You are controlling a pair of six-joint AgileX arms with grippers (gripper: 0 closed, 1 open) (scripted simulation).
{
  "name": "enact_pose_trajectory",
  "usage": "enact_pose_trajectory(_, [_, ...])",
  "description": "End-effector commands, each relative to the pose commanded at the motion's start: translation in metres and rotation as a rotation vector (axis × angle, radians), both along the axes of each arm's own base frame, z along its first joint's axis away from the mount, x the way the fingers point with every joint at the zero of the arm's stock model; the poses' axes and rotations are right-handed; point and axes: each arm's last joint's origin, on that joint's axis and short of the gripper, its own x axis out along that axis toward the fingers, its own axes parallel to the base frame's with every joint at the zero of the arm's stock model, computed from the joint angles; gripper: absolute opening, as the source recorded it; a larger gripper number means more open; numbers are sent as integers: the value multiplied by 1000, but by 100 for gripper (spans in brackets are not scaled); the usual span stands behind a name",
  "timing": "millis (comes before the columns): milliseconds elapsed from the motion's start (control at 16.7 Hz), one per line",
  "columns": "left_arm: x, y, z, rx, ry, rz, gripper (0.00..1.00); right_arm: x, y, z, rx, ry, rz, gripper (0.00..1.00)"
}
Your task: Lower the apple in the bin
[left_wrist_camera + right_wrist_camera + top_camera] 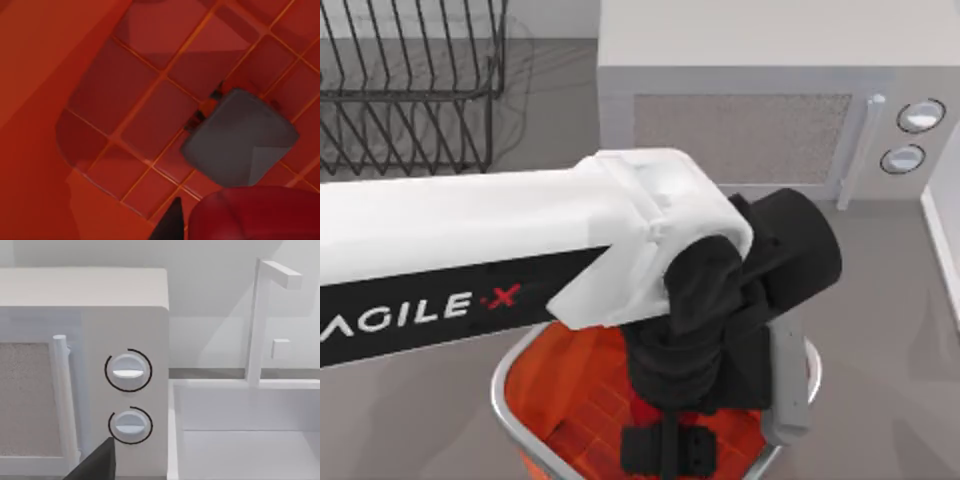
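Observation:
The orange-red bin (500,395) with its silver rim stands at the front middle of the table. My left arm reaches over it from the left, and the left gripper (667,452) hangs down inside the bin. In the left wrist view the dark red apple (255,215) sits close beside a black fingertip (169,227), held above the bin's gridded floor (150,120) and its grey centre square (240,140). The left gripper is shut on the apple. My right gripper (97,462) is parked facing the microwave.
A black wire rack (410,80) stands at the back left. A white microwave (750,110) with two dials (128,370) is behind the bin. A white sink (240,440) with a faucet (260,320) lies to its right.

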Motion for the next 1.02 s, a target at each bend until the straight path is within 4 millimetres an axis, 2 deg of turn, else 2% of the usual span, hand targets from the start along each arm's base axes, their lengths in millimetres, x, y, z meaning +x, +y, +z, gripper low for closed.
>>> enact_pose_trajectory(660, [0, 0, 0, 0, 0, 0, 98, 0, 0, 0, 0, 0, 0, 100])
enact_pose_trajectory(1020, [0, 0, 0, 0, 0, 0, 100, 0, 0, 0, 0, 0, 0, 100])
